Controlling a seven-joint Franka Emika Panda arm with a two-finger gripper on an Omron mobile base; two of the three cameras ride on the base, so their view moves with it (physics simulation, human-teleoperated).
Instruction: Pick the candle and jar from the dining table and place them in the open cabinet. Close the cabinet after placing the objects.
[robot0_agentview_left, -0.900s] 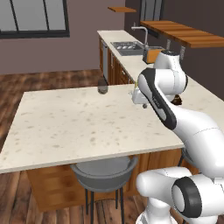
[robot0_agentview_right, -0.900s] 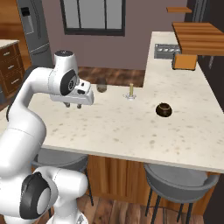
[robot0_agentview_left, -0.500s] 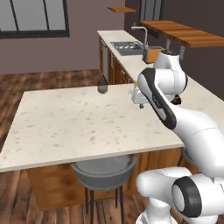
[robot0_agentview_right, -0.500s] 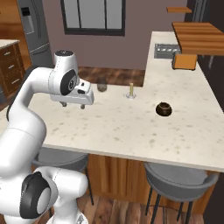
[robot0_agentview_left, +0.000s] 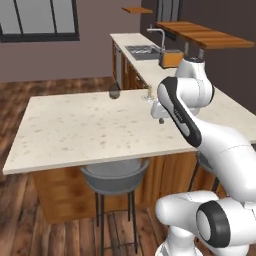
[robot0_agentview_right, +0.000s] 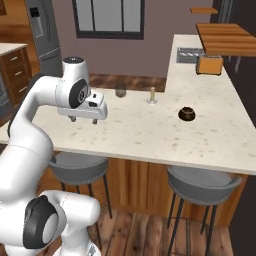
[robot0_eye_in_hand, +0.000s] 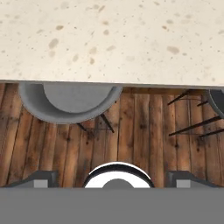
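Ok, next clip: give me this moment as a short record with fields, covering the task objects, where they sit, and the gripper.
candle: upright on the dining table, far side, untouched
jar: on the table top, lid on, to the right of the candle in the right base view, apart from it
gripper: open, nothing held, above the floor just before the table's near edge, well short of both objects
stools: grey, tucked under the table's near edge
task progress: neither object picked up yet

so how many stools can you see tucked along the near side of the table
2 stools: a grey stool under the dining table edge near the arm, and a second stool further toward the jar's end. More may be hidden behind the table.
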